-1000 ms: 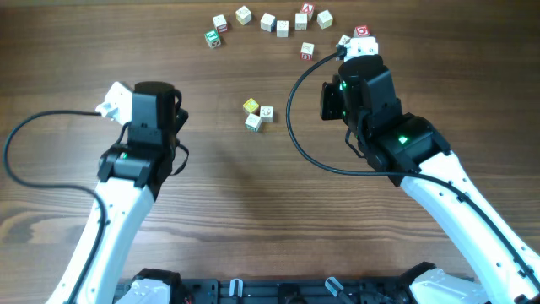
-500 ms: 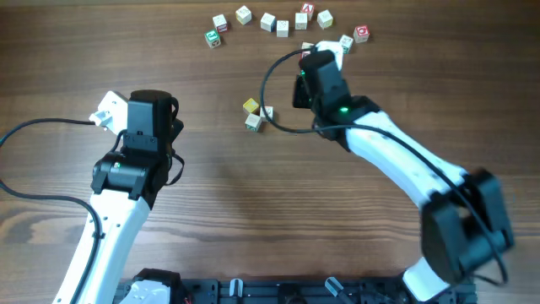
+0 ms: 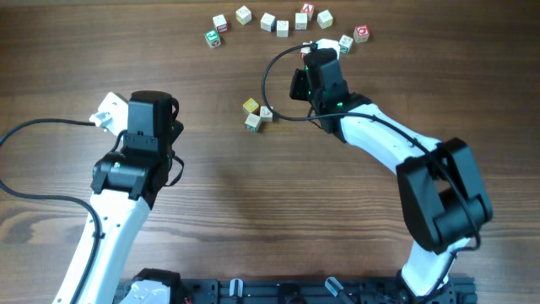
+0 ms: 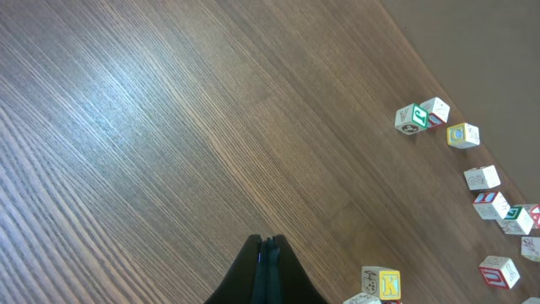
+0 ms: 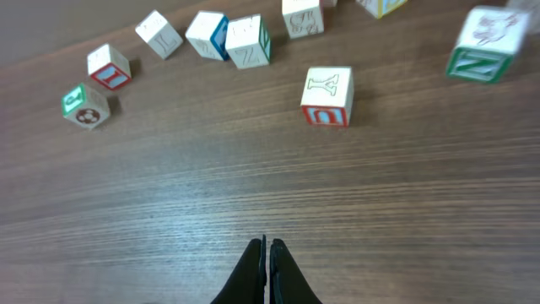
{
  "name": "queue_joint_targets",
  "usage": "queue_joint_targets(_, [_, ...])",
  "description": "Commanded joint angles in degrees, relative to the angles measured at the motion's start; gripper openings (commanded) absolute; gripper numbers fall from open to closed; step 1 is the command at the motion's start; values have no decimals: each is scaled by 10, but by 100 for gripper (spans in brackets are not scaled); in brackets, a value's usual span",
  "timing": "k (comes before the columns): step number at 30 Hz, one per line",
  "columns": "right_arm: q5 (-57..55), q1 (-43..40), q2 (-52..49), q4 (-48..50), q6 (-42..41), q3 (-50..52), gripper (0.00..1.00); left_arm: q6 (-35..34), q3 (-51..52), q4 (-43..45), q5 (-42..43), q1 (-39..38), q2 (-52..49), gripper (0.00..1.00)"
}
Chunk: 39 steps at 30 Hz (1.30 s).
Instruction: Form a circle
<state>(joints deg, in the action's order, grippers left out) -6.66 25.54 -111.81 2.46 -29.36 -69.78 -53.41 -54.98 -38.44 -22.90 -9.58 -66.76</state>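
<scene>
Left end effector (image 4: 267, 243) and right end effector (image 5: 267, 245), beside the circle (image 3: 258, 115), are closed and empty; its light, rigid cubes (image 3: 251, 106) likely slide, so pinch opposite faces.

A brown wood-grain table (image 3: 219, 211) carries a loose arc of letter cubes (image 3: 268, 21) along its far side.

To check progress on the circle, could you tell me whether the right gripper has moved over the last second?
Yes. The right gripper moved leftward in the overhead view, closer to the yellow-faced wooden cube.
</scene>
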Motion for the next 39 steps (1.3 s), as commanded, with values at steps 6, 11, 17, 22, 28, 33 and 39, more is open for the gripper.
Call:
queue_joint_targets(6, [76, -1, -69, 19, -9, -3, 5, 7, -2, 0, -12, 0, 3, 4])
queue_joint_targets(11, [87, -1, -76, 30, -10, -3, 5, 7, -2, 0, -12, 0, 3, 4])
queue_joint_targets(17, [98, 0, -102, 46, -23, -3, 5, 7, -2, 0, -12, 0, 3, 4])
queue_joint_targets(22, [125, 0, -122, 75, -28, -3, 5, 7, -2, 0, -12, 0, 3, 4])
queue_joint_targets(28, [185, 1, -123, 65, -28, -3, 5, 7, -2, 0, -12, 0, 3, 4])
queue_joint_targets(33, [188, 1, -123, 33, -52, -3, 5, 7, -2, 0, -12, 0, 3, 4])
queue_joint_targets(39, [188, 0, -99, -14, -51, -4, 4, 7, -2, 0, -12, 0, 3, 4])
